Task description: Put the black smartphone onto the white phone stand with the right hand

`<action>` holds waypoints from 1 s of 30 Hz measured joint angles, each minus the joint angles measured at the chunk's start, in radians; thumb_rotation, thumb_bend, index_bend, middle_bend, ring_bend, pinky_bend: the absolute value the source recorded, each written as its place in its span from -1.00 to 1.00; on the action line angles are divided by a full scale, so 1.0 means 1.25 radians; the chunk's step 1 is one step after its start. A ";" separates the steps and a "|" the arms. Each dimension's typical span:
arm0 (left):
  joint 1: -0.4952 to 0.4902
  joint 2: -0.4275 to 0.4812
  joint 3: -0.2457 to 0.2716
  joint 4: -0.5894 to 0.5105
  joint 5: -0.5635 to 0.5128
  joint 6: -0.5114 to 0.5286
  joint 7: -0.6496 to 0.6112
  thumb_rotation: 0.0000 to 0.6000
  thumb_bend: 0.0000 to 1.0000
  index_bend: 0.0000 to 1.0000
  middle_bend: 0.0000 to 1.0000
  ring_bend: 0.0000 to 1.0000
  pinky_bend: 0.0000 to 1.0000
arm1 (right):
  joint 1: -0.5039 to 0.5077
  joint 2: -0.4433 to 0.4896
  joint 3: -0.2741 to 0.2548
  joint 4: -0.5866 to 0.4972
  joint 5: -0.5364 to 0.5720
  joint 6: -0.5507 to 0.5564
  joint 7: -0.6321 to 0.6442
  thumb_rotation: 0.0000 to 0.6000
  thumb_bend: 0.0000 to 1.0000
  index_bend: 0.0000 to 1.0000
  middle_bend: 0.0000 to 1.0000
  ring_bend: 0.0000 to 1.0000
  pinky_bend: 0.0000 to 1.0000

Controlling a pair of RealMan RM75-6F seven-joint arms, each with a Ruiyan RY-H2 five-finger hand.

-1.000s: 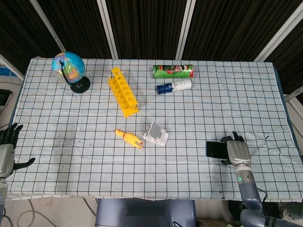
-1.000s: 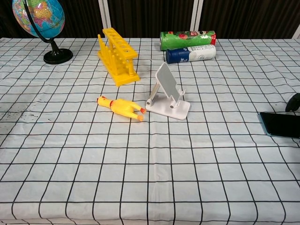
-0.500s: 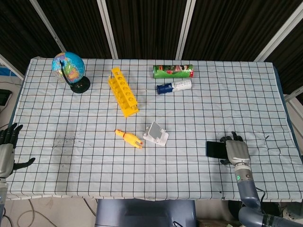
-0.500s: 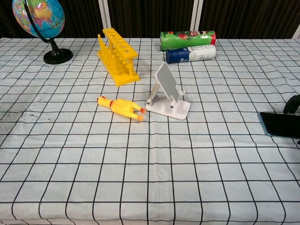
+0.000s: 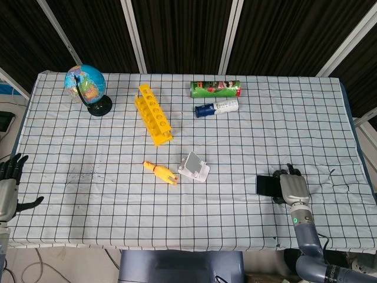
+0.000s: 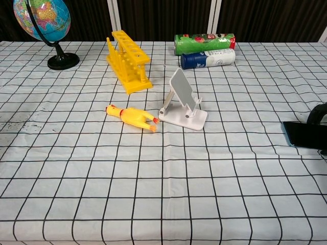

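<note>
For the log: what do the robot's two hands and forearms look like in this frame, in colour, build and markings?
The right hand has a light grey back plate and black fingers. Its forearm is a grey tube with a small green light near the wrist. The left hand matches, with a grey body and black fingers, and shows only at the frame edge. No sleeves or loose cables are visible.

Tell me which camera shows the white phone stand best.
The chest view: the white phone stand is large and seen from the side, showing its tilted backrest, base and front lip. The head view shows it small, from above.
</note>
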 measured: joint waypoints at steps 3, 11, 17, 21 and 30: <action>0.000 0.000 0.000 0.000 0.000 0.000 0.000 1.00 -1.00 -1.00 -1.00 -1.00 -1.00 | 0.003 0.002 -0.003 -0.001 0.010 -0.003 -0.006 1.00 -0.21 0.03 -0.02 -0.72 -0.72; 0.000 0.001 0.000 -0.002 0.000 0.000 -0.004 1.00 -1.00 -1.00 -1.00 -1.00 -1.00 | 0.004 0.005 -0.006 -0.008 0.003 0.008 0.003 1.00 -0.20 0.49 0.42 -0.30 -0.72; 0.001 0.002 0.001 -0.003 0.002 0.001 -0.006 1.00 -1.00 -1.00 -1.00 -1.00 -1.00 | 0.003 0.012 -0.009 -0.017 0.000 0.014 0.005 1.00 -0.20 0.60 0.54 -0.04 -0.72; 0.001 0.002 0.001 -0.003 0.004 0.003 -0.007 1.00 -1.00 -1.00 -1.00 -1.00 -1.00 | 0.002 0.020 -0.009 -0.031 -0.005 0.018 0.013 1.00 -0.20 0.60 0.55 0.00 -0.72; 0.002 0.001 0.001 -0.001 0.008 0.005 -0.011 1.00 -1.00 -1.00 -1.00 -1.00 -1.00 | -0.006 0.054 0.004 -0.090 -0.049 0.039 0.068 1.00 -0.19 0.62 0.56 0.02 -0.72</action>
